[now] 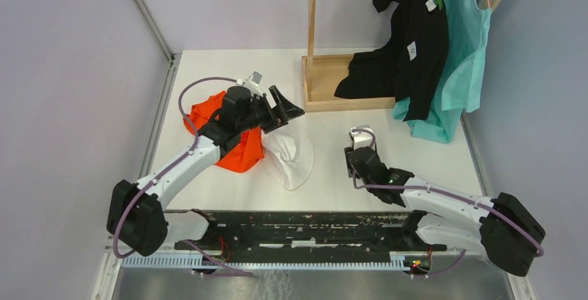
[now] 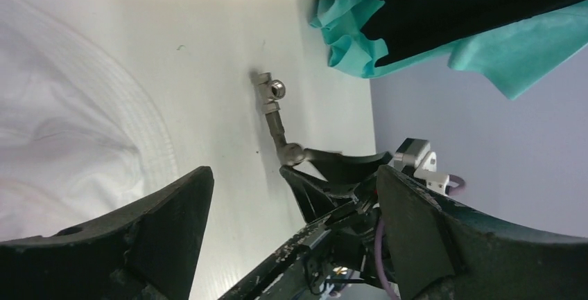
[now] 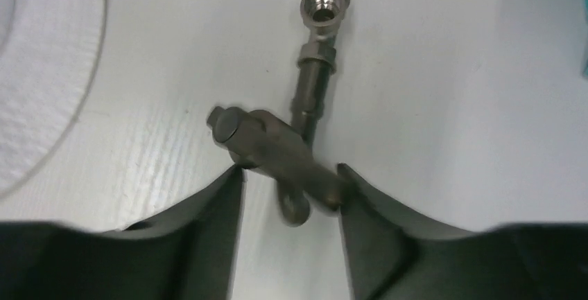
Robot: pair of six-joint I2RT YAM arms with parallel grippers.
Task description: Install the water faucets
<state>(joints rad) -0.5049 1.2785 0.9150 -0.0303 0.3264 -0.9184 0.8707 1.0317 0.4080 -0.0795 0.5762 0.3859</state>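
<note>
One water faucet (image 3: pixel 277 151), a dull grey-brown valve body with a bent spout pipe (image 3: pixel 315 71), lies low over the white table. My right gripper (image 3: pixel 290 175) is opening around its valve body, letting it go. The left wrist view shows the faucet (image 2: pixel 274 109) stretching away from the right gripper (image 2: pixel 312 168). In the top view the faucet is hidden under the right gripper (image 1: pixel 359 151). My left gripper (image 1: pixel 284 109) is open and empty, held above the table's middle (image 2: pixel 295 175).
A white cloth (image 1: pixel 291 154) and an orange cloth (image 1: pixel 239 147) lie under the left arm. A wooden stand base (image 1: pixel 326 82) sits at the back, with black (image 1: pixel 409 37) and teal (image 1: pixel 461 57) garments hanging at the right. A black rail (image 1: pixel 298 227) runs along the near edge.
</note>
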